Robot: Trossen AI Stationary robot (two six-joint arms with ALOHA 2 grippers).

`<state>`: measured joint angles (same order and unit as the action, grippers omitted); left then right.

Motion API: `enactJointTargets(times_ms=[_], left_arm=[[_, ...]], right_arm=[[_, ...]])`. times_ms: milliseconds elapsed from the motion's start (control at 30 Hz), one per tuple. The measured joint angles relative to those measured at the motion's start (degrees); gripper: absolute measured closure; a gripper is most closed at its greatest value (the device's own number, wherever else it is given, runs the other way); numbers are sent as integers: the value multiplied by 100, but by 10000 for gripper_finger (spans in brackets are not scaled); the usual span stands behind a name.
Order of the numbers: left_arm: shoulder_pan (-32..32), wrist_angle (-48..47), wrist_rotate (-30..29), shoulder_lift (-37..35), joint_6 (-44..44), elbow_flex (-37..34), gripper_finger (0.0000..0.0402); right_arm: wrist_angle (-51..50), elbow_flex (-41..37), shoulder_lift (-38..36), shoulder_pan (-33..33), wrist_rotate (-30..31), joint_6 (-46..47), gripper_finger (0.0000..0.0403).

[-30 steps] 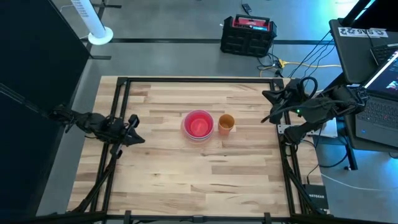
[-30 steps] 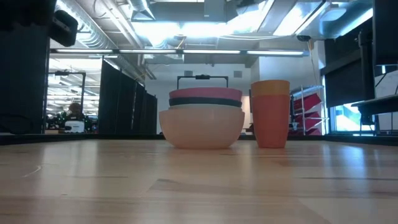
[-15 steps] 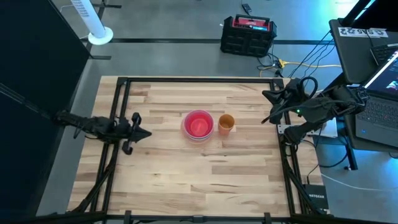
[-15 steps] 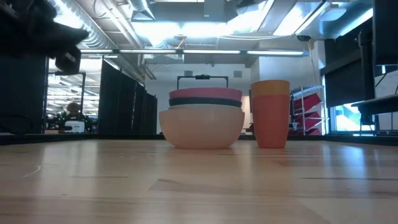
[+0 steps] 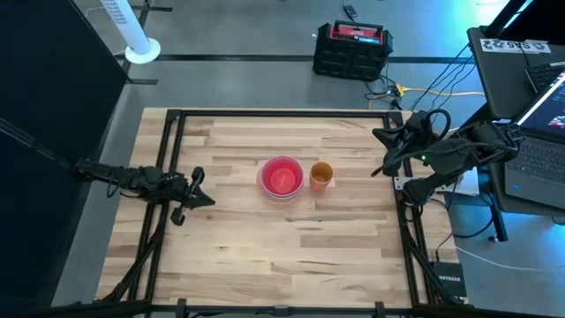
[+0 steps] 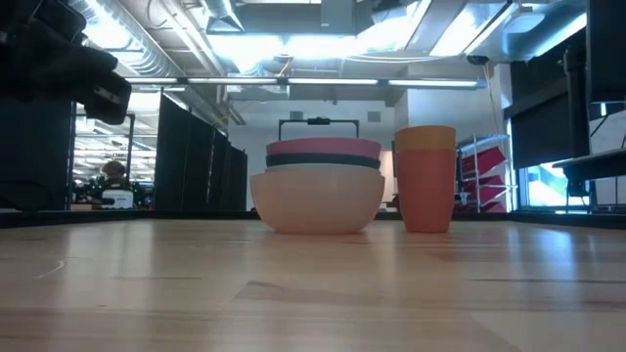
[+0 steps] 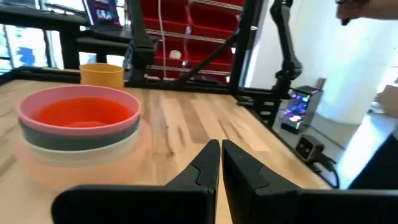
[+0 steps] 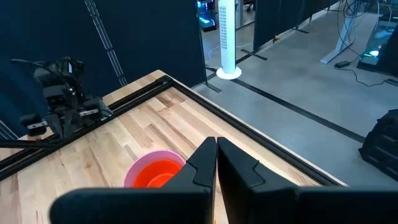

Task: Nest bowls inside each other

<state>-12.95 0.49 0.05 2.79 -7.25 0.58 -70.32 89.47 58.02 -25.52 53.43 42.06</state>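
The bowls stand nested in one stack [image 5: 282,177] at the table's middle: a red bowl [image 7: 79,113] inside a pink one, then teal and whitish rims, all inside the large translucent pale pink bowl [image 6: 318,199], whose base rests on the wood. My left gripper [image 5: 207,200] is shut near the table's left edge, pointing level toward the right, clear of the stack; its fingers [image 7: 221,163] hold nothing. My right gripper [image 5: 378,169] is shut, raised by the table's right edge, empty [image 8: 216,158].
A narrow orange cup [image 5: 321,176] stands upright just right of the stack. Black frame rails [image 5: 168,159] run along the table's left, far and right edges. A laptop [image 5: 538,132] and cables lie beyond the right edge. Bare wood lies in front of the stack.
My left gripper has sunk and swung a little toward the table's near edge and right, staying shut. The bowls and the cup have not moved.
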Motion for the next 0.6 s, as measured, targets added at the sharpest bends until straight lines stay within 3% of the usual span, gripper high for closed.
enactJointTargets(times_ms=[133,267,600], left_arm=[[137,-2,-74,47,84,-2,402],[664,44,-371,78,67,-4,402],[1346,20,-184,148,78,-4,401]], right_arm=[[1,0,0,0,-11,-29,403],[-1,0,-2,0,-15,-52,403],[55,-315,-108,-177,305,58,403]])
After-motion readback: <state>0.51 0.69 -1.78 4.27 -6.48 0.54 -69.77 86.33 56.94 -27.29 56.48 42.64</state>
